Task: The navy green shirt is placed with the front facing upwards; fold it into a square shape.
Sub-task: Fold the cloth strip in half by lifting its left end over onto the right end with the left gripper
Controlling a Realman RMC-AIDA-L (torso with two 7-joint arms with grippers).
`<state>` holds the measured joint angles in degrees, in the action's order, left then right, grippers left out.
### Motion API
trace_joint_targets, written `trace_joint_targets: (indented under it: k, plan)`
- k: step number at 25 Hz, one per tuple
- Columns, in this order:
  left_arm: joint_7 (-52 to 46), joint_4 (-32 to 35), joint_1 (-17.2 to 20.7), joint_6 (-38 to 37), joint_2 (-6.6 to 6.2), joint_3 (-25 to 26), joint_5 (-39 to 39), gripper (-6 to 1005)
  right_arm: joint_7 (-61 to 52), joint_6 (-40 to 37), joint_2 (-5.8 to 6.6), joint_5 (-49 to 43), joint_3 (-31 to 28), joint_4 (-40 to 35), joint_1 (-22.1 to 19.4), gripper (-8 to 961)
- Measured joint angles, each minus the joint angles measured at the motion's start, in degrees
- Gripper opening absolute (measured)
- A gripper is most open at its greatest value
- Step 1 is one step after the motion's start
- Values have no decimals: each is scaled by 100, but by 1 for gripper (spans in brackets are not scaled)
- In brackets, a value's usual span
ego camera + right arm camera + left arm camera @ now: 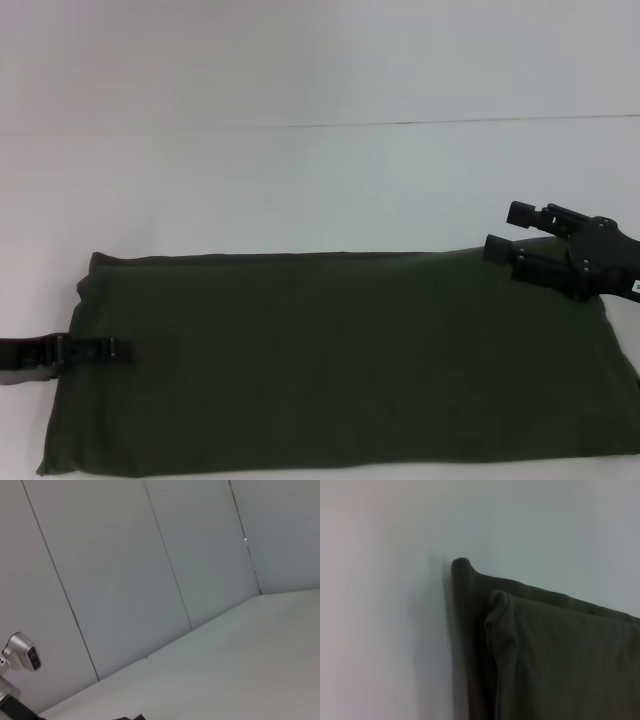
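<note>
We can read no text, label, brand or number anywhere; the navy green shirt (340, 360) shows plain cloth.

navy green shirt (340, 360) just reaching the right edge, left gripper (100, 350) mostly off-frame

white table (300, 180) under even light; pale panelled wall (125, 570) with thin dark seams behind

Three cameras: my head, my two wrists

My head looks down on the shirt (340, 360); my left wrist camera sits close beside its folded edge, sharing it; my right wrist camera faces away toward wall panels (125, 570).
</note>
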<state>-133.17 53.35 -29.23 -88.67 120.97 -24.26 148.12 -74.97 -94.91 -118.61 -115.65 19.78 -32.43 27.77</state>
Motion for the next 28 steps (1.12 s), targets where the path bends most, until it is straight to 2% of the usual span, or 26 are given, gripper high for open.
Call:
trace_joint_targets:
  k: [10, 15, 20, 28]
  plan:
    - [-56, -30, -48, -169, -3, -9, -16, 920, 0, 52, -2, 1, 26, 0, 0, 834]
    - [-88, -84, -71, -174, 18, -257, 15, 844, 0, 52, -4, -1, 20, 0, 0, 835]
    - [-164, -64, -110, -149, 37, -466, 16, 630, 5, 45, -4, -1, 24, 0, -1, 834]
    - [-223, -38, -162, -150, 11, -484, -34, 459, 8, 39, -4, -1, 25, 0, -7, 834]
